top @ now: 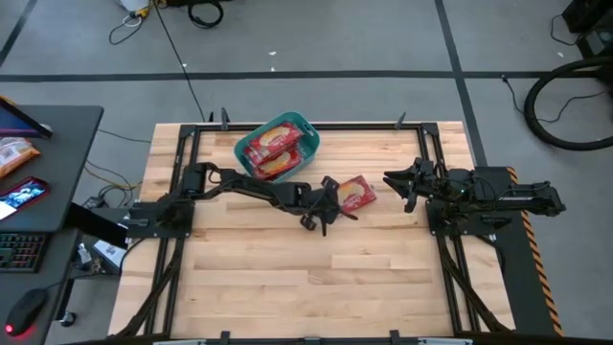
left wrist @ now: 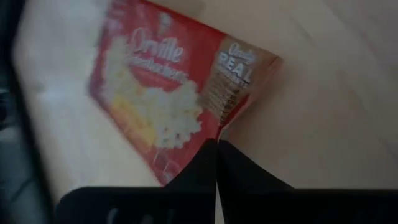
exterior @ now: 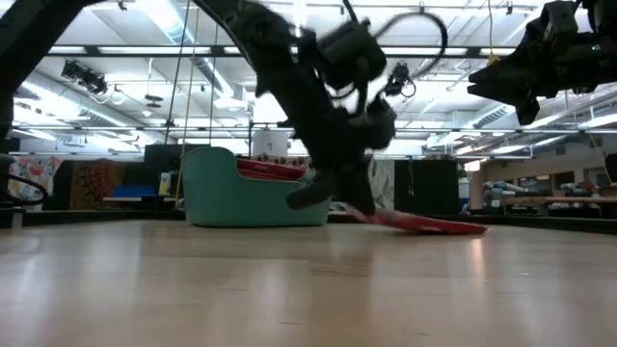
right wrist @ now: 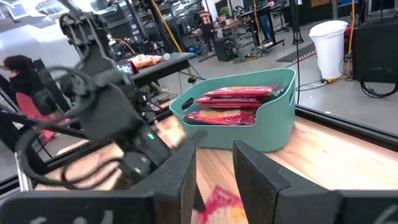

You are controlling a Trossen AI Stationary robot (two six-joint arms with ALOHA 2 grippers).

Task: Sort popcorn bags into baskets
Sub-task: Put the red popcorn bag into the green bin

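One red popcorn bag lies on the wood right of the table's middle; it is large in the left wrist view and a flat red strip in the low view. The teal basket stands near the far edge with several red bags stacked inside. My left gripper reaches in from the left and is shut on the loose bag. My right gripper hovers open above the table, just right of that bag, its fingers pointing at the basket. My left gripper pinches the loose bag by its edge on the side toward the table's left, between the two shut fingers. The fingers slant down from the left. That end is slightly raised; the rest of the bag lies flat on the table.
Bare wood spreads over the near half of the table. A dark side desk at the left carries a paler orange packet, a keyboard and a mouse. A person sits beyond the table.
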